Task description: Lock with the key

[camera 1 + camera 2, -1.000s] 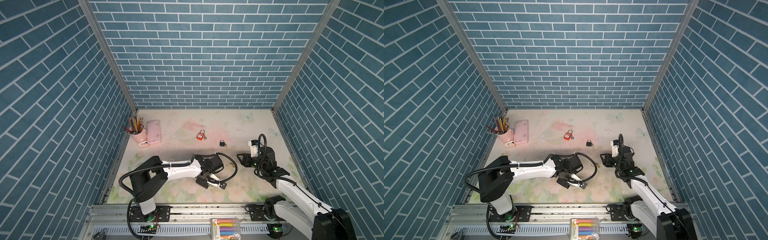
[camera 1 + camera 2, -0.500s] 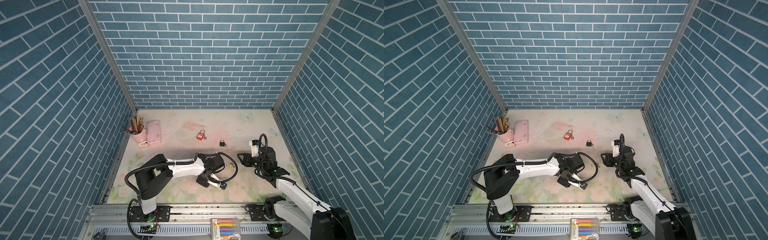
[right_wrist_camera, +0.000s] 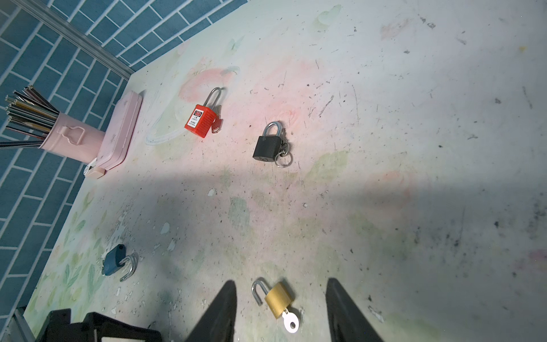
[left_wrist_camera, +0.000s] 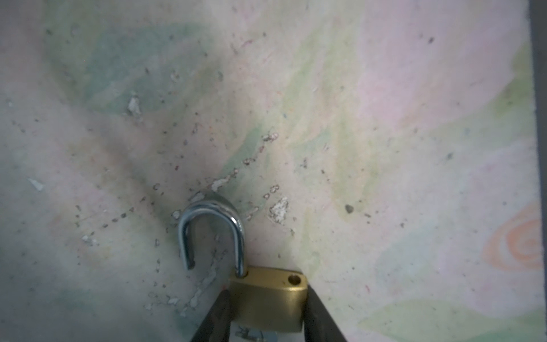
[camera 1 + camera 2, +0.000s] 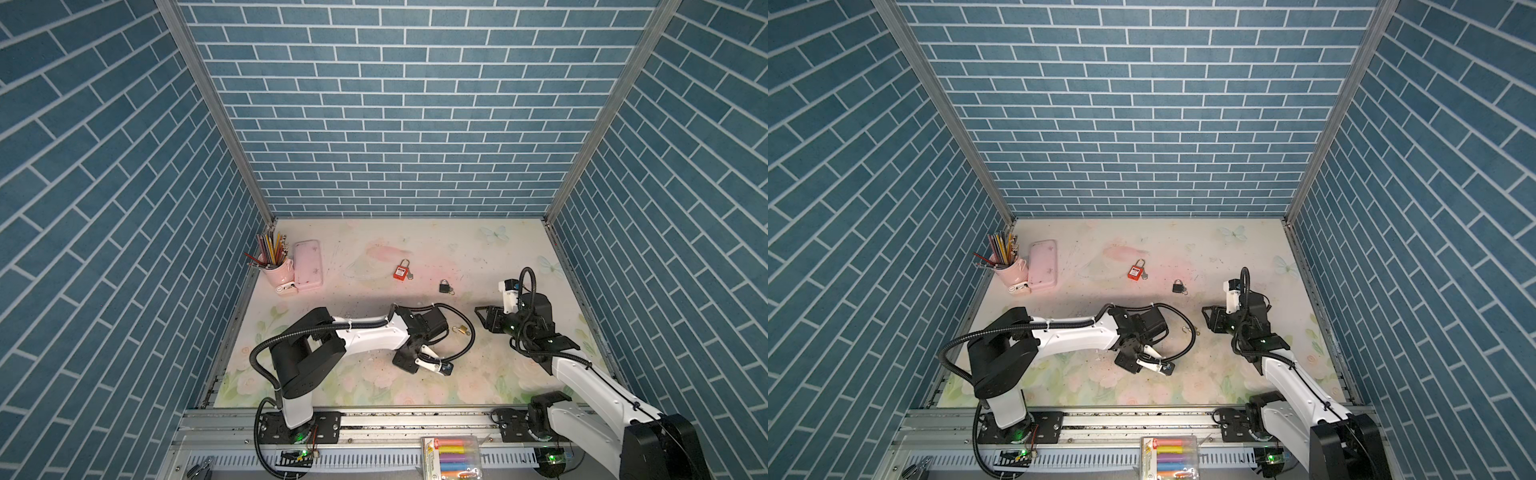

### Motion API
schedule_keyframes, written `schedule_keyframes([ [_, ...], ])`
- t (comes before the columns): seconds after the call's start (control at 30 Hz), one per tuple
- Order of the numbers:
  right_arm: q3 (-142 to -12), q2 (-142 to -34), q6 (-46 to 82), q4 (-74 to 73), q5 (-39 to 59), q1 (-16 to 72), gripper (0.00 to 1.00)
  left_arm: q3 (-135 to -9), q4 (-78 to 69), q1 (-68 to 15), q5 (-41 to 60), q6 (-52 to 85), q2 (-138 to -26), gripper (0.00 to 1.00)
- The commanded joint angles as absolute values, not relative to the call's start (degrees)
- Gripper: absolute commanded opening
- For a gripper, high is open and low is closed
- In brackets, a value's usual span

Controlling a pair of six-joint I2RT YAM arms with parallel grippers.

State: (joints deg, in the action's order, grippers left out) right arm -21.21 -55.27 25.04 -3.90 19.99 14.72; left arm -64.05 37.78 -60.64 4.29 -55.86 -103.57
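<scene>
In the left wrist view my left gripper [image 4: 268, 291] is shut on a brass padlock [image 4: 268, 299], one dark finger against each side of its body. Its steel shackle [image 4: 211, 228] is open and swung aside, with its bend against the mat. The right wrist view shows a brass padlock [image 3: 278, 299] lying on the mat with its shackle open and a silver key [image 3: 291, 324] in its base. My right gripper [image 3: 281, 281] stands open just short of it. A top view shows a brass padlock [image 5: 459, 330] between my left arm [image 5: 374, 332] and right gripper [image 5: 481, 320]. I cannot tell whether the held padlock is that one.
A red padlock [image 3: 199, 120], a black padlock [image 3: 266, 146] with a key ring and a blue padlock [image 3: 114, 262] with an open shackle lie further back. A pink pencil cup [image 5: 276, 268] and a pink case [image 5: 308, 264] stand at the back left. A black cable [image 5: 471, 336] loops round the left wrist.
My left arm's elbow has swung a little to the right while its wrist end stayed near the same spot. The right arm and the loose padlocks have not moved.
</scene>
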Motion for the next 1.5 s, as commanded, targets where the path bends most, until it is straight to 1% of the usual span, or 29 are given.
schedule_keyframes([
  [0.0, -20.4, -54.9, 24.5, -4.7, 20.4, 14.3, 0.5, -63.3, 37.0, -60.2, 3.9, -56.0, -105.1, 0.32],
  [0.13, -20.3, -55.0, 24.4, -4.8, 20.6, 14.3, 0.5, -62.5, 35.7, -60.1, 3.6, -55.8, -104.7, 0.26],
  [0.3, -20.6, -55.2, 24.6, -4.6, 20.7, 14.2, 0.5, -61.4, 32.8, -60.0, 3.7, -53.5, -103.6, 0.25],
  [0.47, -21.0, -53.8, 25.0, -5.5, 23.4, 14.2, 0.5, -61.0, 28.4, -57.9, 9.2, -48.7, -100.5, 0.22],
  [0.67, -23.0, -53.9, 24.5, -6.5, 30.5, 14.2, 0.5, -54.2, 14.3, -54.9, 16.6, -43.5, -90.2, 0.2],
  [0.8, -24.6, -55.2, 23.7, -7.9, 38.0, 14.3, 0.49, -47.6, 5.3, -53.7, 19.2, -43.5, -82.7, 0.12],
  [0.9, -26.6, -56.8, 23.4, -8.4, 41.9, 15.6, 0.49, -43.5, 0.3, -53.6, 18.1, -44.5, -78.6, 0.08],
  [0.97, -28.2, -57.3, 22.6, -7.9, 43.2, 17.1, 0.49, -41.6, -2.2, -53.4, 17.0, -44.9, -76.8, 0.01],
  [1.0, -29.0, -57.5, 22.1, -7.7, 43.7, 18.2, 0.49, -40.7, -3.7, -53.0, 16.7, -44.9, -76.1, 0.0],
  [1.2, -32.3, -58.8, 20.1, -7.5, 45.4, 24.0, 0.49, -36.0, -12.0, -52.0, 15.7, -44.3, -73.1, 0.0],
  [1.47, -37.7, -65.1, 15.5, -1.1, 41.5, 30.6, 0.49, -35.3, -12.4, -50.8, 16.6, -46.6, -73.5, 0.0],
])
